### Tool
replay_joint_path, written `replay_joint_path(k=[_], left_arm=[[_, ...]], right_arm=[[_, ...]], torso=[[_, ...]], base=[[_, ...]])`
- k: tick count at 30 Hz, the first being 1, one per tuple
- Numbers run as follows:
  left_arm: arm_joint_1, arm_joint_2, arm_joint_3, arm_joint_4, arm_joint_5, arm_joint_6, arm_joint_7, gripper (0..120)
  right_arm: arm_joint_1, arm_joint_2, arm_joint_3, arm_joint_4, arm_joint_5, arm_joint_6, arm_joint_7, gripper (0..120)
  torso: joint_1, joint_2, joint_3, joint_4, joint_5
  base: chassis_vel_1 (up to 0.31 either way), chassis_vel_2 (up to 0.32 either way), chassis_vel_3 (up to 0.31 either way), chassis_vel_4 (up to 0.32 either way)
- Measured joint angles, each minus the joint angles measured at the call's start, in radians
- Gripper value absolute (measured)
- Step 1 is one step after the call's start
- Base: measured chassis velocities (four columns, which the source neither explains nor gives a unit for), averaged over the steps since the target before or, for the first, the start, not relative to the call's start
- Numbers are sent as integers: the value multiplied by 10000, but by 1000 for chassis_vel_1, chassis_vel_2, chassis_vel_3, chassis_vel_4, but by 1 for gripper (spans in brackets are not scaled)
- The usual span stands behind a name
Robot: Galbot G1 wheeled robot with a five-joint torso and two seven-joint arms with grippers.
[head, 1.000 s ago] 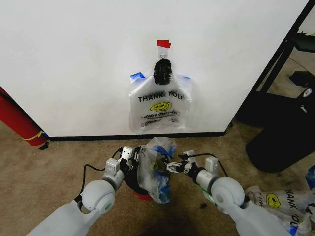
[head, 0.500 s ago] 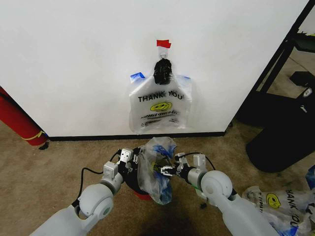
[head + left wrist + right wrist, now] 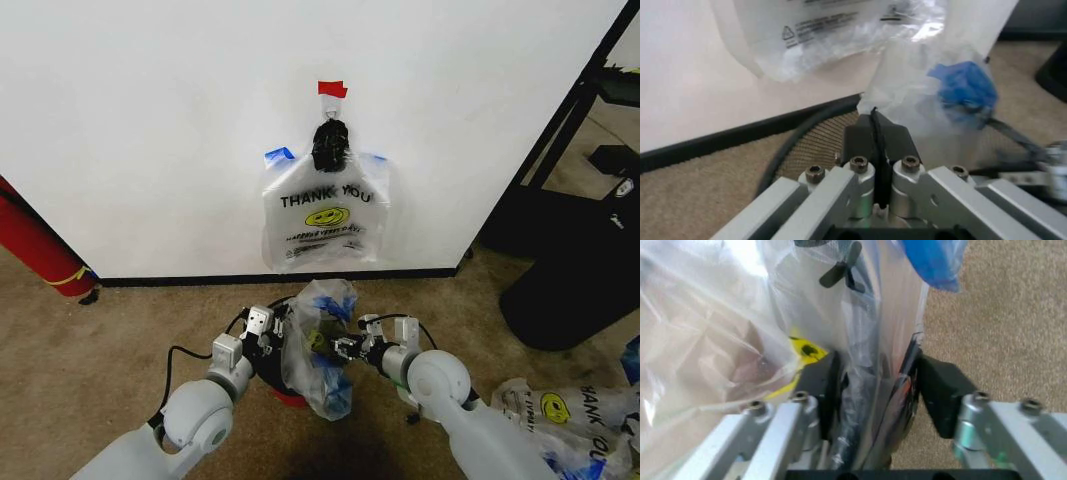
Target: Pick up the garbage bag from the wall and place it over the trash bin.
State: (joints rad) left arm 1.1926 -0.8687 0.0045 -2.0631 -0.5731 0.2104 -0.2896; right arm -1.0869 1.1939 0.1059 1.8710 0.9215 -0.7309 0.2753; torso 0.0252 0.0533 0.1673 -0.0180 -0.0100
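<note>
A garbage bag with a "THANK YOU" print and a smiley hangs on the white wall from a hook under a red tape piece. A second garbage bag stands crumpled over the black mesh trash bin with its red base. My left gripper is at this bag's left edge, above the bin rim. In the left wrist view the left gripper is shut, its tips at the plastic. My right gripper is at the bag's right side. The right gripper is open, with the bag's folds between its fingers.
A red cylinder leans at the far left by the black baseboard. Black furniture stands at the right. More printed bags lie on the carpet at the lower right, with a small dark scrap near them.
My right gripper has moved down, at the bag over the bin. The left arm has shifted slightly. The bag on the wall has not moved.
</note>
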Motion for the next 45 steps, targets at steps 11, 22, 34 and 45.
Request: replay_joint_path(k=[11, 22, 34, 45], left_arm=[[1220, -395, -533, -634, 1368, -569, 112, 0], [1783, -500, -930, -1111, 2525, -998, 8, 0], [2008, -275, -1398, -1090, 3385, -830, -314, 0], [2192, -260, -1431, -589, 3789, -2026, -105, 8]], right_arm=[[-660, 505, 61, 258, -231, 1748, 1451, 0], [-2572, 304, 969, 1918, -1198, 2947, 1460, 0], [-3781, -797, 1976, 3653, -1531, 2901, 1005, 0], [-3852, -1121, 2182, 4086, -1370, 2523, 1000, 0]], torso=[[0, -1, 0, 3, 1], [0, -2, 0, -2, 1], [-1, -1, 0, 0, 1], [-1, -1, 0, 1, 0]], base=[[0, 0, 0, 0], [0, 0, 0, 0], [0, 0, 0, 0], [0, 0, 0, 0]])
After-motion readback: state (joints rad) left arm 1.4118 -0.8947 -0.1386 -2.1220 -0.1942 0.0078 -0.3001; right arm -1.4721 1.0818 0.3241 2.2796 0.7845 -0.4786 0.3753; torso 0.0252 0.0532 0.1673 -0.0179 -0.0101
